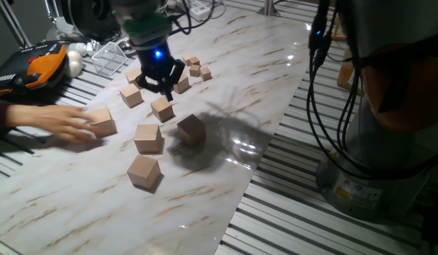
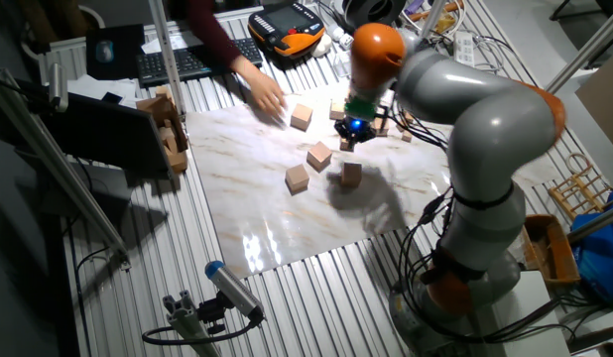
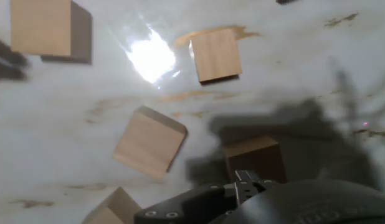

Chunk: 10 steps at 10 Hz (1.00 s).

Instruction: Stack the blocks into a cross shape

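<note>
You are looking at a marble-patterned sheet lying on a slatted metal desk, with cables hanging at the right of one fixed view and a keyboard at the upper left of the other fixed view. An orange and black pendant sits at the far left edge.

You can count 4 large blocks: block 1 at centre left, close beside a person's hand; block 2 just right of it; block 3 lower, nearest the camera; block 4 right of centre, in shadow. All 4 lie apart, none stacked.

About 3 medium cubes sit higher up, under and beside the arm, and about 4 tiny cubes lie above them, though blur makes both counts unsure.

The claw hangs above the medium cubes with a blue light on it, empty; its fingers are fully shut.
</note>
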Each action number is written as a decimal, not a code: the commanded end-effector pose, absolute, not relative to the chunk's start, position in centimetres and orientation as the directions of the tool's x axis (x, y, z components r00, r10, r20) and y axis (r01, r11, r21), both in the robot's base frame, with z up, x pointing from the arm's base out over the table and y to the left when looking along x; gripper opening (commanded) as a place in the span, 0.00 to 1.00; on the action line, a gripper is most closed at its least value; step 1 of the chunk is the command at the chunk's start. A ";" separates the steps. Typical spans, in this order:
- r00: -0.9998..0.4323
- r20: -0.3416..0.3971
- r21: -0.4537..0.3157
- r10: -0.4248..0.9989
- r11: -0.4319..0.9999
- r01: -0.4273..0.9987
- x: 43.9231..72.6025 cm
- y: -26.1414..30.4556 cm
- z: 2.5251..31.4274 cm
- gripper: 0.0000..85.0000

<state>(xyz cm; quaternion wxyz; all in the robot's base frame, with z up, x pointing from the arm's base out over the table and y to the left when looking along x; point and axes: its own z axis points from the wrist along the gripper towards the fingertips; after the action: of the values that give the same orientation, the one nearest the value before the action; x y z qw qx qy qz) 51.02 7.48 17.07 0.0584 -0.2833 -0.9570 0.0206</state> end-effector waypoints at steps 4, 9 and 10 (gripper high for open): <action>-0.852 0.109 0.016 0.512 0.856 0.517 52.3 8.8 17.0 0.00; -0.859 0.105 0.032 0.501 0.861 0.507 53.6 10.6 18.1 0.00; -0.860 0.107 0.038 0.498 0.863 0.504 53.7 10.4 18.2 0.00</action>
<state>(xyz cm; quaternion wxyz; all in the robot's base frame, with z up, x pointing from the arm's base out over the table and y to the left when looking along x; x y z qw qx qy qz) 53.69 10.42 18.25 0.0469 -0.2600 -0.9639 -0.0323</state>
